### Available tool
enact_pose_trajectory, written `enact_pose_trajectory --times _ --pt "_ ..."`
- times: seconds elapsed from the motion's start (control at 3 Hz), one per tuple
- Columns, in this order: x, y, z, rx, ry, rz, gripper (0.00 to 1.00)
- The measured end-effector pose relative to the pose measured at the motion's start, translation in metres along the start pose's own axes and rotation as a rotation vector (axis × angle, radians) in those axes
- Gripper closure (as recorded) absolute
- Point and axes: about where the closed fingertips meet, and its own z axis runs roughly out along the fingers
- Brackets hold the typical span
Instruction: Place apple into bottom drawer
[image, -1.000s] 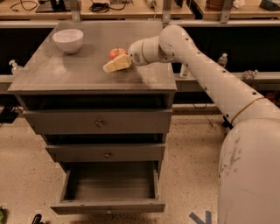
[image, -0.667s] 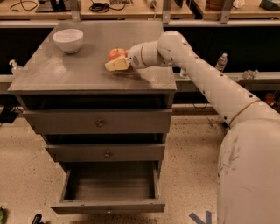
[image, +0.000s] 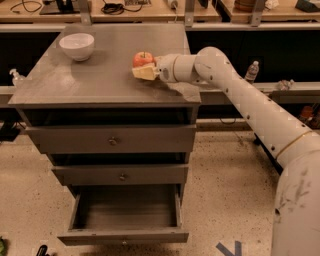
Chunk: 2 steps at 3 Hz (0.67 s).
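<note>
On cabinet (image: 100, 77): apple (image: 143, 59) beside end effector (image: 143, 73)

My only view: high, angled down at cabinet (image: 110, 141) front, mid-range; gripper (image: 145, 73) at its top, bottom drawer (image: 125, 236) well below gripper.

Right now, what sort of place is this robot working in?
Probably a lab or workshop: wooden workbenches with cables behind, a grey drawer cabinet on speckled floor. The gripper is at the apple on the cabinet top.
</note>
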Motion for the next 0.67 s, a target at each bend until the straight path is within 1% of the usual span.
enact_pose_trajectory --times 0.33,0.67 --pt "-0.02 0.005 -0.024 0.007 -0.033 -0.044 1.0" --pt "-0.058 0.023 -0.051 -0.038 -0.101 -0.114 1.0"
